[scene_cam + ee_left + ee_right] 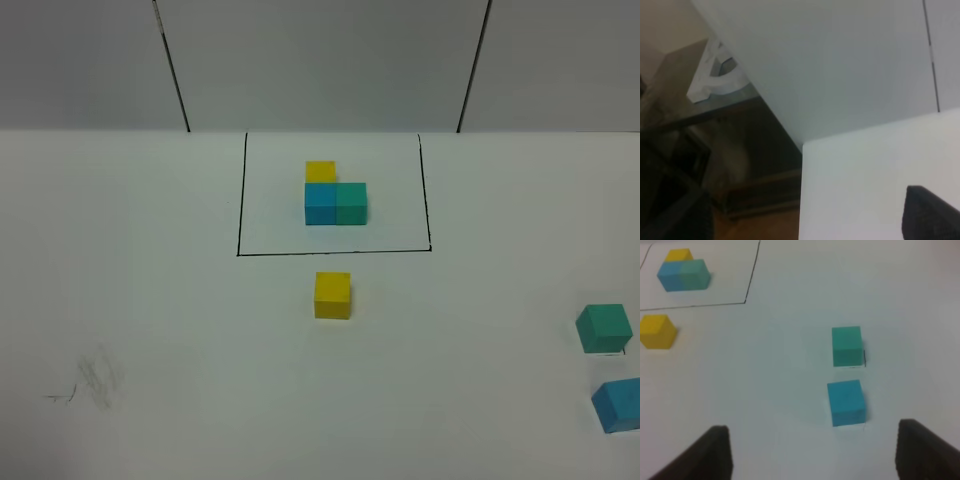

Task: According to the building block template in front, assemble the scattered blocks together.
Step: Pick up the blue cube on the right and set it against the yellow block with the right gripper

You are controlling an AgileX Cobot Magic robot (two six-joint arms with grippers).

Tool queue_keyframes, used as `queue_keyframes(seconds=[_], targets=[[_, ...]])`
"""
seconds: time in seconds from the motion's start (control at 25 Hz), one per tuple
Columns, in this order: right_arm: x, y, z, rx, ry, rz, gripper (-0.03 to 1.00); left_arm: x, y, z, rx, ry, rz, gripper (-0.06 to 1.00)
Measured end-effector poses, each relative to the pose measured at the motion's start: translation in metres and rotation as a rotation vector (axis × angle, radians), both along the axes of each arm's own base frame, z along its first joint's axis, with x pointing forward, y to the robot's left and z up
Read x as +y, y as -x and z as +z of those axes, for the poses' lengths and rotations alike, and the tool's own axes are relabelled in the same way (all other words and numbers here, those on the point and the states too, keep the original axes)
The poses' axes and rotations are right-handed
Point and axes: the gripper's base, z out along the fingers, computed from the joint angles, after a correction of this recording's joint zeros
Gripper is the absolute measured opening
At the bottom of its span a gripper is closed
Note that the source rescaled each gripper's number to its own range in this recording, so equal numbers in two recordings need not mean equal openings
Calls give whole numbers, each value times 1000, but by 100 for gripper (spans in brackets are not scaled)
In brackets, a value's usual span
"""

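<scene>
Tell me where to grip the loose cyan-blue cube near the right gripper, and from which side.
Probably best to take the small matte cyan-blue cube by its two opposite side faces, the pair not facing the teal-green cube, coming down from above with the open right gripper. It sits flat on the white table, with clear space beside those faces.

On a white flat surface [180, 320], a thin black drawn rectangle [334, 252] framed an L-shaped trio of touching small cubes [335, 197]: yellow at back, cyan-blue in front, teal-green against the blue's right side. One small matte yellow cube [333, 295] stood just outside the rectangle's near line. At far right lay a small teal-green cube [604, 328] and a small cyan-blue cube [618, 404], near each other, not touching. Lower left, faint grey scuff marks [95, 380].
</scene>
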Motion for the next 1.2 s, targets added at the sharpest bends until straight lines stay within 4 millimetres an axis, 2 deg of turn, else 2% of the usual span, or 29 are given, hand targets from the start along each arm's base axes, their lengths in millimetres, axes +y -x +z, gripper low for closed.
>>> queue_keyframes(seconds=[0.16,0.28,0.44,0.56,0.68,1.0,1.2], targets=[[0,0,0,0,0,0,60,5,39,-43,-20,56,37,73],[0,0,0,0,0,0,60,5,58,-82,-26,143,48,73],[0,0,0,0,0,0,60,-3,73,-129,-21,290,-8,73],[0,0,0,0,0,0,60,-7,69,-161,33,338,-16,73],[0,0,0,0,0,0,60,-8,64,-184,73,398,14,73],[0,0,0,0,0,0,60,-16,45,-229,115,487,-10,73],[0,0,0,0,0,0,60,-17,37,-243,148,498,4,73]])
